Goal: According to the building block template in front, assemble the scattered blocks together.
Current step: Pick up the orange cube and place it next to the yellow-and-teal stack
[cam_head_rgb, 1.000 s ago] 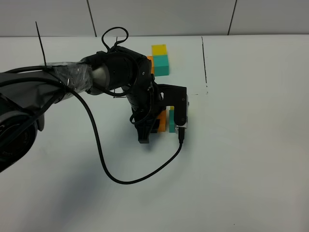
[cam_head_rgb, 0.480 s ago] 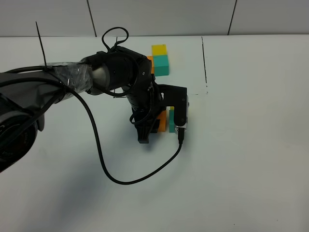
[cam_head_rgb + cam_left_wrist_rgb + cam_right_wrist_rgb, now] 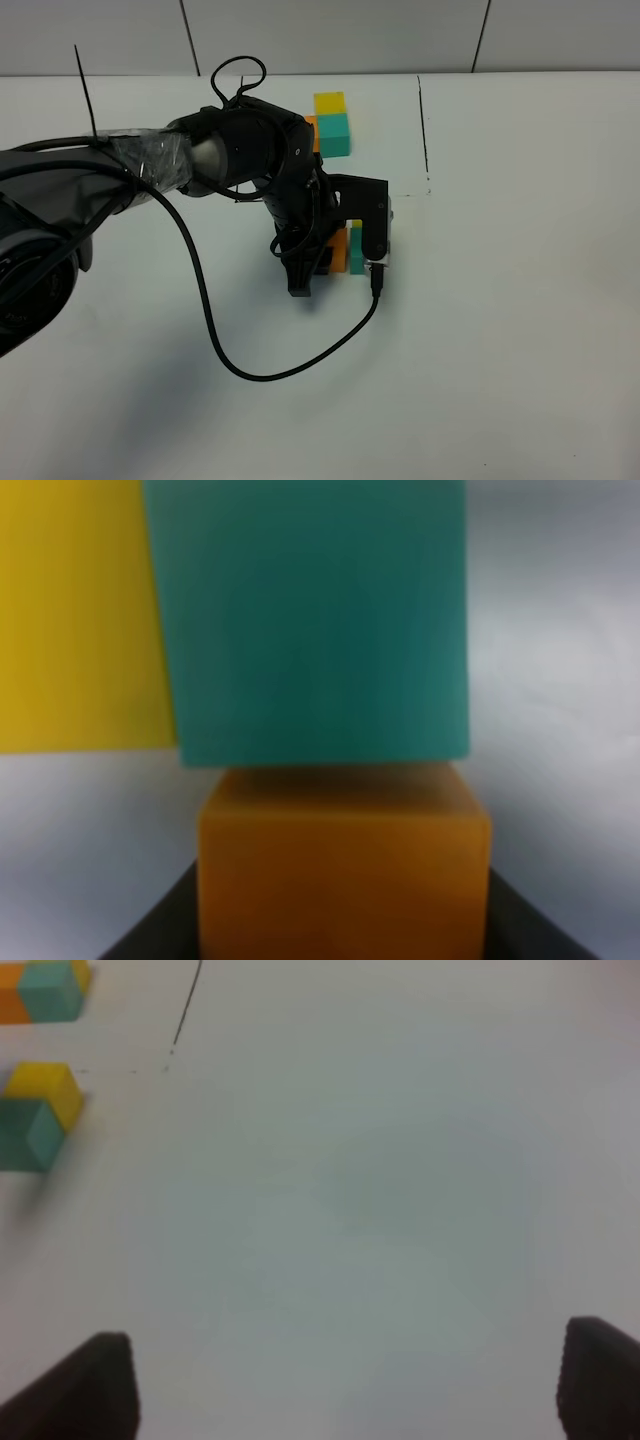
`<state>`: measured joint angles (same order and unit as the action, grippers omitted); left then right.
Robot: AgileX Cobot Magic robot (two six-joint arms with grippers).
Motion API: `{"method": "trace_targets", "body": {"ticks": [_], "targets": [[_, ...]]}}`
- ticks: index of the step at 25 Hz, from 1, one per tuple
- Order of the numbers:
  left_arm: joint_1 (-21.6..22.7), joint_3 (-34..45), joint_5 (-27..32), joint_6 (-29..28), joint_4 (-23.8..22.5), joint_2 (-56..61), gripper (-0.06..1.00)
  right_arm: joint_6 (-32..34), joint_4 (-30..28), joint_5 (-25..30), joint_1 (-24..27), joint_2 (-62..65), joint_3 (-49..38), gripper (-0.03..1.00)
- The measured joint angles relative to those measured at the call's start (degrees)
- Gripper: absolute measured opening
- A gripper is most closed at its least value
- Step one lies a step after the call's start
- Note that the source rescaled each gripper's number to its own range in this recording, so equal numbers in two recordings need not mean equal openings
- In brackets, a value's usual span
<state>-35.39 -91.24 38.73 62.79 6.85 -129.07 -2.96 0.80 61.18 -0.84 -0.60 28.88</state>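
Your left claw (image 3: 322,262) pinches the small plain orange cube (image 3: 343,865) against the matching teal cube (image 3: 315,620) mid-desk, yellow cube (image 3: 80,615) adjoining; next, judge alignment, then spread it.

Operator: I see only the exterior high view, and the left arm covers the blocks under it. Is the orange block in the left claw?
Observer: Yes. In the left wrist view the orange block sits in the left claw, with a dark finger at each side of it.
Operator: Does it meet the teal one?
Observer: The teal block is directly beyond it, and I see no gap between them.
Operator: And the yellow one?
Observer: The yellow block lies against the side of the teal block. Also, the right claw, which your view does not show, is open over the bare table.
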Motion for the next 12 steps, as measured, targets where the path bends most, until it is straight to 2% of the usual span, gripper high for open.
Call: {"method": "trace_targets", "body": {"ticks": [12], "targets": [[-0.11, 0.00, -0.55, 0.16, 0.49, -0.14, 0.00, 0.00, 0.05, 0.00, 0.00, 0.00, 0.00, 0.71]]}}
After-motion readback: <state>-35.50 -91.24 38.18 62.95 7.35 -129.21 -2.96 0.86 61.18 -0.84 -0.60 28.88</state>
